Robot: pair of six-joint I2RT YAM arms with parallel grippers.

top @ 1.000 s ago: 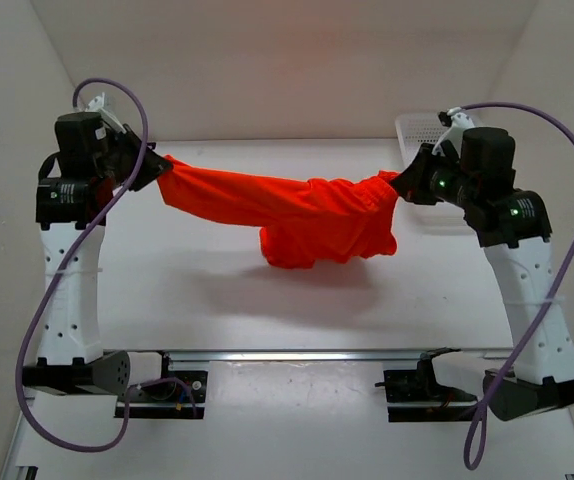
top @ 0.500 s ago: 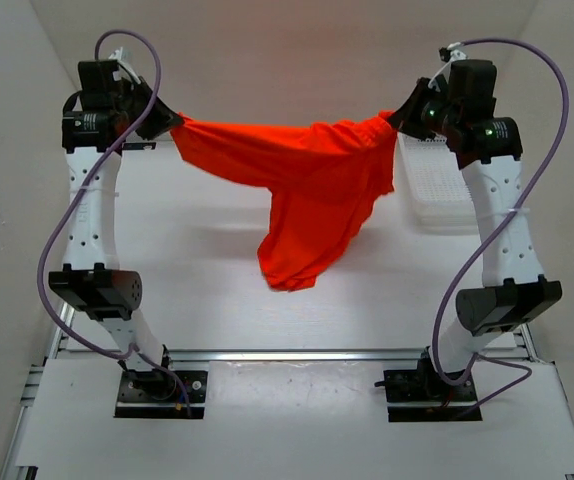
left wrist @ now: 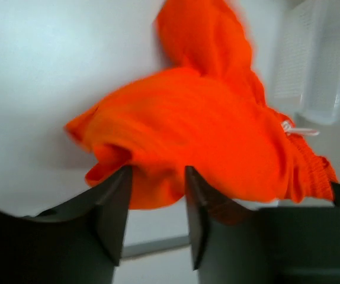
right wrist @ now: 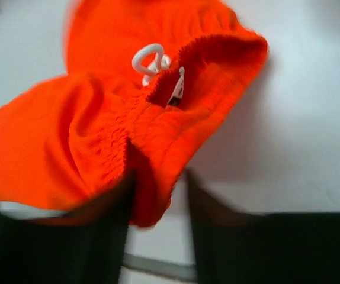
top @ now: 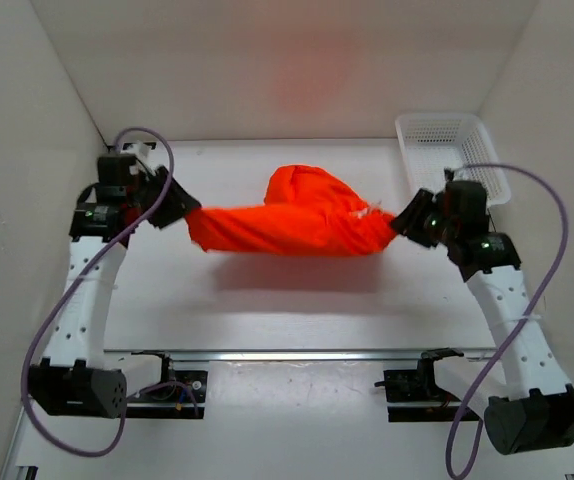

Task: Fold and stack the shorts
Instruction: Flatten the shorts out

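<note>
while left tool (top: 189, 212) and right tool (top: 399, 222) each release an end | shorts (top: 297, 222) taut, bunched, orange-red | drawstring (right wrist: 149, 61) showing

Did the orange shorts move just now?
Yes. The shorts moved toward the arm bases: their right end was by the white basket's far rim and now is by its near edge.

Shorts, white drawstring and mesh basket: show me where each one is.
shorts (top: 297, 225), top external view, middle of the stretched fabric
drawstring (right wrist: 156, 64), right wrist view, its white loop
basket (top: 452, 150), top external view, bare mesh floor
</note>
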